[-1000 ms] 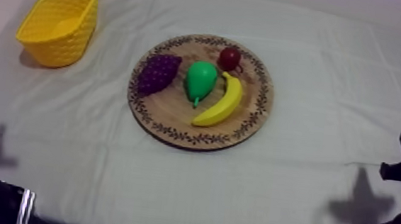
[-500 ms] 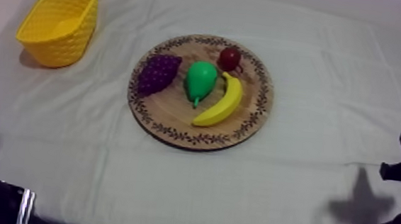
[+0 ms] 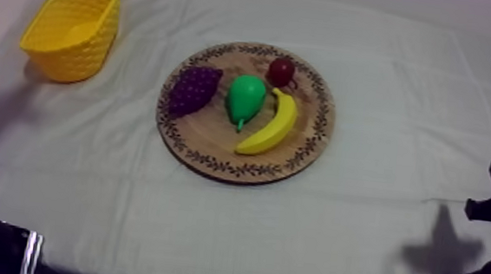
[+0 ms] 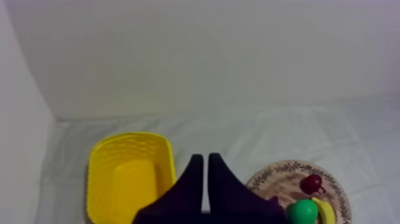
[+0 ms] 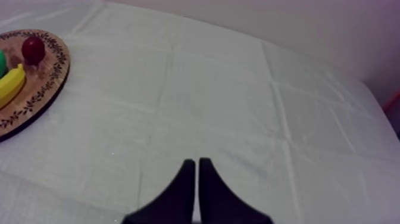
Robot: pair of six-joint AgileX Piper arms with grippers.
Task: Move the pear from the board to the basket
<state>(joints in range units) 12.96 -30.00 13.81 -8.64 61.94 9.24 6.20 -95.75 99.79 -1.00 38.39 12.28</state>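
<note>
Pear: the green toy pear [image 3: 245,98] is lying near the middle of the round wooden board with a patterned rim [image 3: 212,160], with neither gripper touching it.
Neighbours: the purple bunch of grapes [image 3: 194,89] is lying just beside the pear on one side, and the yellow banana [image 3: 273,126] on the other. The small red fruit [image 3: 281,71] is sitting at the banana's far tip.
Basket: the yellow woven basket [image 3: 83,56] is standing on the grey-white cloth [image 3: 390,119], well apart from the board.
Left gripper: the left gripper [image 4: 206,156] is pointing between basket and board, its fingers clenched together on nothing.
Right gripper: the right gripper [image 5: 193,161] is hovering over bare cloth beside the board, its fingers pressed together and grasping nothing.
</note>
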